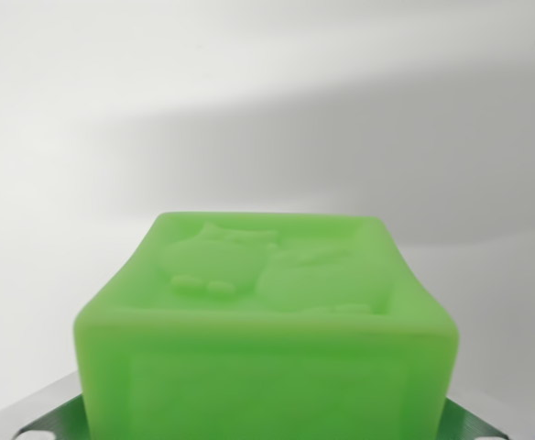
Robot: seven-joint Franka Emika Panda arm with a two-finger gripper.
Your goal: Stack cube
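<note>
A green cube point(267, 302) fills the lower middle of the wrist view, very close to the camera. Its upper face carries a raised animal figure inside a rim, and its near face has a recessed panel. My gripper point(266, 425) holds it from both sides. Only slivers of the metal fingers point(46, 420) show, at the bottom left and bottom right corners, pressed against the cube's sides. No second cube is in view.
A plain white surface point(267, 110) lies behind the cube, with a soft grey shadow band across the middle and right.
</note>
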